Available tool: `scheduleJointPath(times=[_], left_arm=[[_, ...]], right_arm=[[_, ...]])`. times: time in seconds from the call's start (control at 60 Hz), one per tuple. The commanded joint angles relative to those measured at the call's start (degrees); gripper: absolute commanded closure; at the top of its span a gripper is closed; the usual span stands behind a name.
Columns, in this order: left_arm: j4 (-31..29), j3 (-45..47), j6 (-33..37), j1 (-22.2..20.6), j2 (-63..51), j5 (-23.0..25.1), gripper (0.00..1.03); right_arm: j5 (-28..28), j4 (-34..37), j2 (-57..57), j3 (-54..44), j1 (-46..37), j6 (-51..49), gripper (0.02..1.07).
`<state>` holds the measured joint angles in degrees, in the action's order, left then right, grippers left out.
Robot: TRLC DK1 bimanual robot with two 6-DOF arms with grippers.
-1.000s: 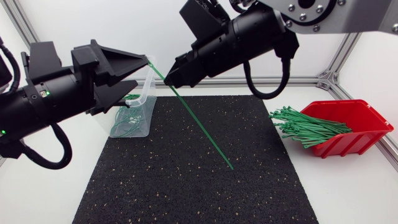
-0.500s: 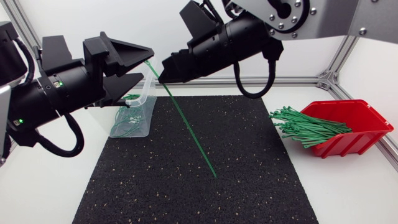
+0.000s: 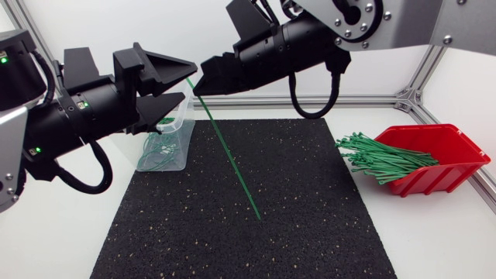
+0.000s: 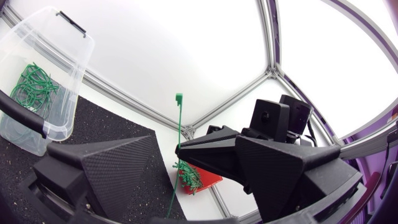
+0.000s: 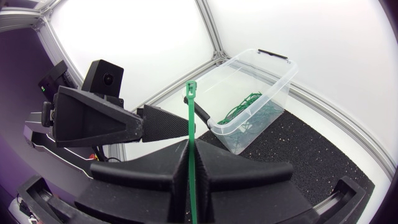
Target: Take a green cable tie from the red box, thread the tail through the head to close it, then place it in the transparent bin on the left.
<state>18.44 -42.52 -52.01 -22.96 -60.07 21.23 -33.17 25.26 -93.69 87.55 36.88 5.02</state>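
My right gripper (image 3: 201,85) is shut on a green cable tie (image 3: 229,155) just below its head, high above the mat. The straight tail slants down to the mat's middle. In the right wrist view the tie (image 5: 191,118) rises upright from between the pressed fingers, head uppermost. My left gripper (image 3: 189,80) is open, its two wedge fingers above and below the tie's head without touching it. In the left wrist view the tie's head (image 4: 178,98) stands just ahead of that gripper. The red box (image 3: 449,147) at the right holds several green ties (image 3: 380,159). The transparent bin (image 3: 177,147) is at the left.
The bin holds several closed green tie loops (image 5: 249,112). A black speckled mat (image 3: 310,232) covers the middle of the table. Ties stick out over the red box's left rim. An aluminium frame rail (image 3: 372,99) runs along the far edge.
The right gripper has carried the tie leftward, and the tail's tip has swung left across the mat. The left gripper has moved right, so that its fingers now flank the tie's head.
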Motion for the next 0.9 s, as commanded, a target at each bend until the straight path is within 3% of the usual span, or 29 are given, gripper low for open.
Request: scheduleJointPath(times=[0.0,0.35,0.8,0.883], left_arm=[[1.16,-1.07,-1.87,-0.24,-0.75,0.74,0.15],[1.78,-0.98,-3.54,1.52,-1.27,0.74,0.37],[1.69,-0.98,-4.07,2.39,-2.06,1.18,0.44],[1.69,-1.07,-4.24,2.57,-2.06,1.18,0.52]], right_arm=[[-0.76,-0.65,-1.58,-0.18,-0.50,2.02,0.98],[-0.85,-1.17,-1.41,-1.15,-0.50,2.10,0.98],[-0.85,-1.35,-1.41,-1.77,-0.06,2.19,0.98],[-0.85,-1.35,-1.50,-1.85,0.03,2.19,0.98]])
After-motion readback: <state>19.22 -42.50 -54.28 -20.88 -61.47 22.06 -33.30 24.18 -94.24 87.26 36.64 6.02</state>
